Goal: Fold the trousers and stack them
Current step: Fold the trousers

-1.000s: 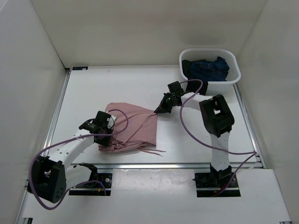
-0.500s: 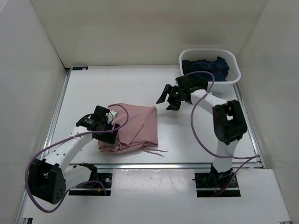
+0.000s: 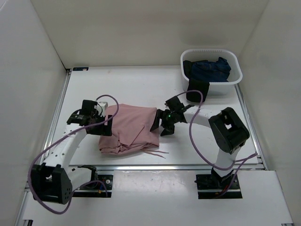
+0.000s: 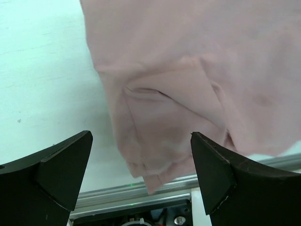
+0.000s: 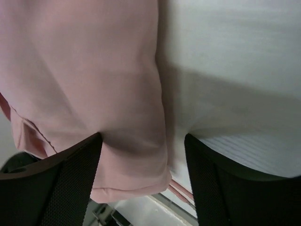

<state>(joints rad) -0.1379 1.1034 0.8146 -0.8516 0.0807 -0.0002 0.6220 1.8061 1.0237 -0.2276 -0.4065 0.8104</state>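
Nearby, a basket (image 3: 223, 88) holds seemingly navy cloth (image 3: 209, 69); trousers (image 3: 134, 127) lie folded.

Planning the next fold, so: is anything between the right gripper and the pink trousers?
Nothing visible does. The right gripper, jaws open, is right at the right edge of the trousers; the basket stands farther back.

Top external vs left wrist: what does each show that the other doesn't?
Only top external: the white basket holding a dark navy garment, and the right fingers at the right edge of the trousers. Only left wrist: the layered fold ends at the trousers' near corner, close up, framed by the spread left fingers. Both: the pink trousers lying folded on the white table.
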